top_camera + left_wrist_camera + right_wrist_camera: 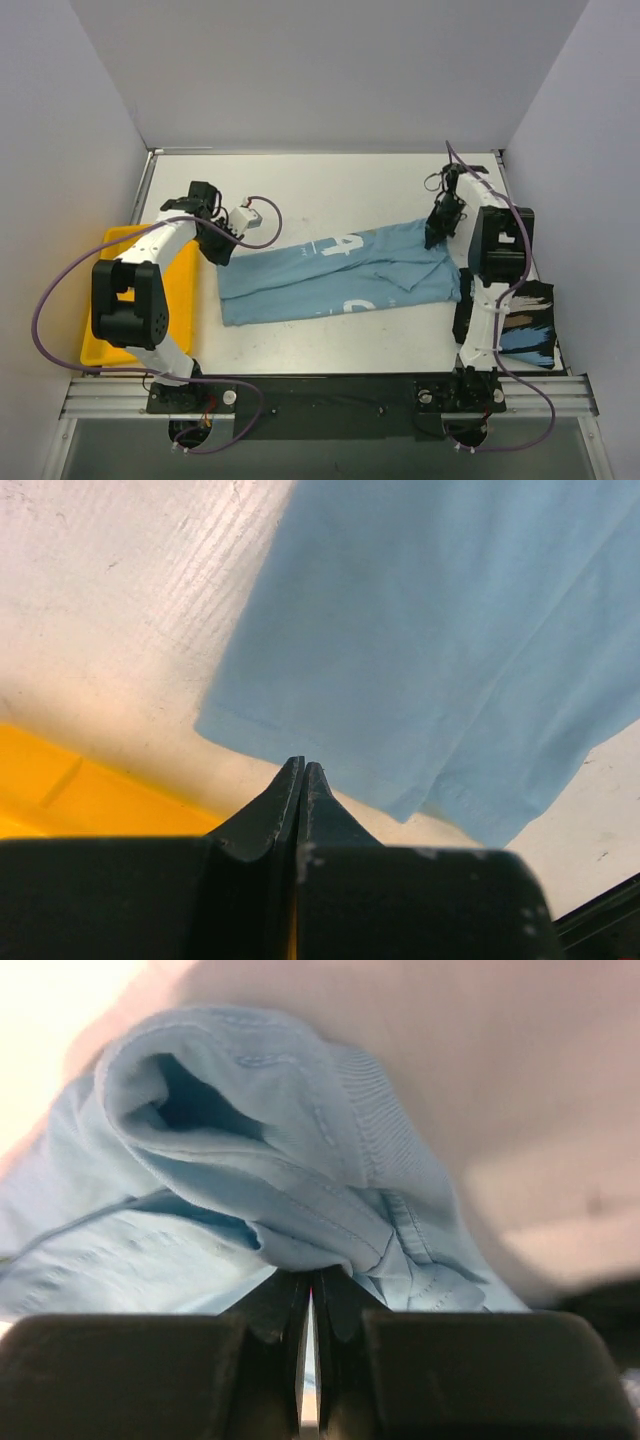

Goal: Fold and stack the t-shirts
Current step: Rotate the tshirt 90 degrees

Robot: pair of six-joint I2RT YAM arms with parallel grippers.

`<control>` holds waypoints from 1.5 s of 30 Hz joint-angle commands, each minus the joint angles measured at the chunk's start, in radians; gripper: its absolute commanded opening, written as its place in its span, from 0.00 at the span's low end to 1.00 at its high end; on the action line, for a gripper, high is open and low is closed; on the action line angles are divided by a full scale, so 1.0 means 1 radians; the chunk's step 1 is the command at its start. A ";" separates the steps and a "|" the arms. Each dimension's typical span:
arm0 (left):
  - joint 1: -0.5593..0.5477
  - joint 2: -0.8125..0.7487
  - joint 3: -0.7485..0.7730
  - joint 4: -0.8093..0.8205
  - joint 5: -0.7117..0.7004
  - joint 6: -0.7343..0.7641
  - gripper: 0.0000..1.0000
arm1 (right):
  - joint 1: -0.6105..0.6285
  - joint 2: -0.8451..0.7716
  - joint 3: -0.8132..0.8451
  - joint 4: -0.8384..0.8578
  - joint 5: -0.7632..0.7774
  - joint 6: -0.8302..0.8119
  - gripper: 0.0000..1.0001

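Note:
The light blue t-shirt [340, 275] lies loosely folded in a long band across the middle of the table, white print showing. My right gripper [437, 235] is shut on a bunched fold at its far right corner; the right wrist view shows the cloth [250, 1160] gathered at the gripper's tips [312, 1278]. My left gripper [222, 252] is shut and empty at the shirt's far left corner. In the left wrist view its tips [302, 768] stop just short of the shirt's hem [430, 630]. The black t-shirt [528, 325] with pale print lies folded at the near right, partly behind the right arm.
A yellow tray [180, 295] sits at the table's left edge under the left arm, and shows in the left wrist view [60, 790]. White walls close in the table [330, 190] on three sides. Purple cables loop off both arms.

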 commanded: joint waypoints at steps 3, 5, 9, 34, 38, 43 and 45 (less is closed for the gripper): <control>0.001 0.017 0.067 -0.012 0.040 -0.062 0.04 | 0.058 0.302 0.556 -0.094 -0.065 -0.054 0.00; -0.007 0.038 0.073 0.020 0.020 -0.066 0.04 | 0.078 0.344 0.708 -0.113 -0.101 -0.076 0.00; -0.022 0.106 0.095 0.045 -0.009 -0.071 0.04 | 0.083 0.277 0.747 -0.087 -0.079 -0.103 0.00; -0.137 -0.170 -0.304 -0.103 0.094 -0.037 0.12 | -0.051 0.272 0.392 0.028 -0.094 0.058 0.00; -0.230 -0.281 -0.263 -0.185 0.194 -0.058 0.19 | -0.009 0.474 0.743 0.033 -0.235 0.153 0.00; -0.310 -0.276 -0.211 -0.178 0.186 -0.117 0.19 | 0.005 0.513 0.841 0.314 -0.349 0.349 0.00; -0.310 -0.267 -0.203 -0.149 0.169 -0.143 0.20 | 0.003 0.435 0.796 0.363 -0.327 0.330 0.01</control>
